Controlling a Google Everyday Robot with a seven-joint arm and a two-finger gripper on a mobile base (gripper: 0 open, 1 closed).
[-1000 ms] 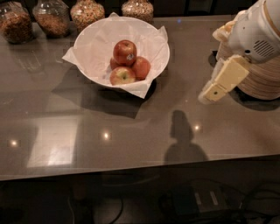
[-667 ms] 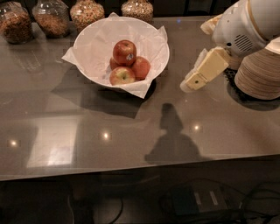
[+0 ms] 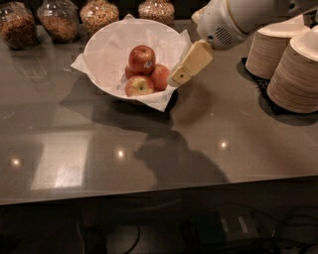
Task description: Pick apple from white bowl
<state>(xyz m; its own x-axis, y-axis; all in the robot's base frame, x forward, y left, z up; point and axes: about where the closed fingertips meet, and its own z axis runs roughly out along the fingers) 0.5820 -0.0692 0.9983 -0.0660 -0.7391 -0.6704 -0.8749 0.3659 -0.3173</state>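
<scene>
The apple [image 3: 142, 59] sits on top of the small pile of fruit in the white bowl [image 3: 99, 44], a little right of the bowl's middle. It is round and deep red, with a small pale sticker on the side facing the camera and a lighter, yellowish patch up by the stem. It rests on the fruit beneath it: a yellow-green apple [image 3: 139, 86] with a red blush lies in front, and a plain reddish-orange apple [image 3: 160, 76] lies to the right and slightly lower. The bowl is wide and round and stands on the table [image 3: 238, 124] toward the back. It is lined with crumpled white paper [image 3: 112, 59], whose corners poke over the rim on the left, the front and the right. The claw [image 3: 178, 78] hangs at the bowl's right edge, a cream-coloured block slanting down and to the left from the arm's white wrist [image 3: 221, 22]. Its tip is over the paper corner there, just beside the reddish-orange apple and apart from the sticker apple. It holds nothing, and it is wide open. The arm throws a dark shadow [image 3: 174, 158] on the glossy grey-brown table in front of the bowl. Behind the bowl stand four glass jars [image 3: 99, 15] of brownish dry goods. At the right, two stacks of beige paper bowls [image 3: 298, 69] stand on a dark mat, well apart from the white bowl.
</scene>
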